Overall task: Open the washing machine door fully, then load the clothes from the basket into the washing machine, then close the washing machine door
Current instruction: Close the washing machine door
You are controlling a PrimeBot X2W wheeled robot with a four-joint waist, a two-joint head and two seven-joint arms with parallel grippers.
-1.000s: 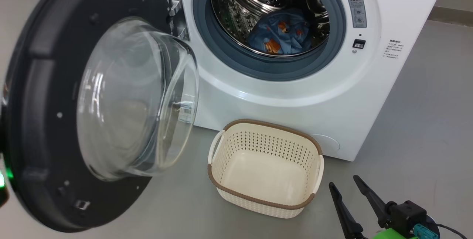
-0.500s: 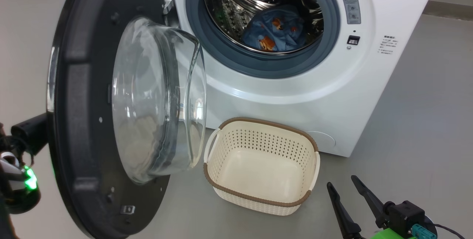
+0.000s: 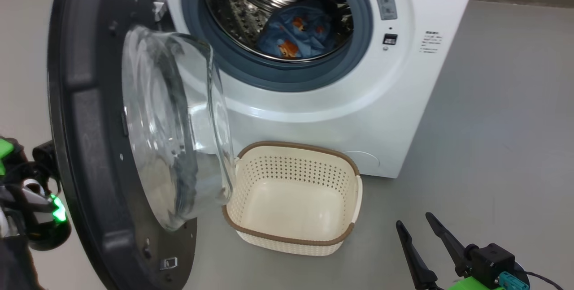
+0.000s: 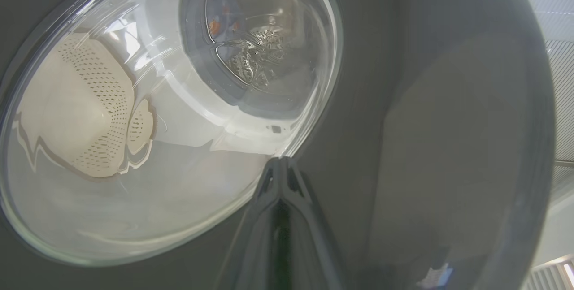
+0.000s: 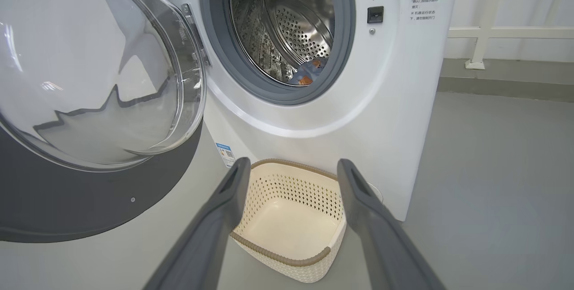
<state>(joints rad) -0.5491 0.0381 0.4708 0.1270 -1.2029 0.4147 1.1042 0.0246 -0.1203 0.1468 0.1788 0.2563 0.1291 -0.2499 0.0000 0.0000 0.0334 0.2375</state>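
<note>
Standing on smooth grey floor [image 3: 493, 124]: basket [image 3: 287, 247] before washing machine [image 3: 403, 101].

Door [image 3: 85, 115] seemingly half-open; clothes [image 3: 293, 34] in drum [image 3: 233, 7]; basket [image 3: 287, 247] upright.

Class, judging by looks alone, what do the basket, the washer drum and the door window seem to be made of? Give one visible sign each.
Basket: likely moulded plastic, matte cream, with regular holes and a brown woven-look rim. Drum: apparently stainless steel, bright, reflective, perforated. Door window: clear glass or hard plastic, glossy; it shows reflections and is see-through.
</note>
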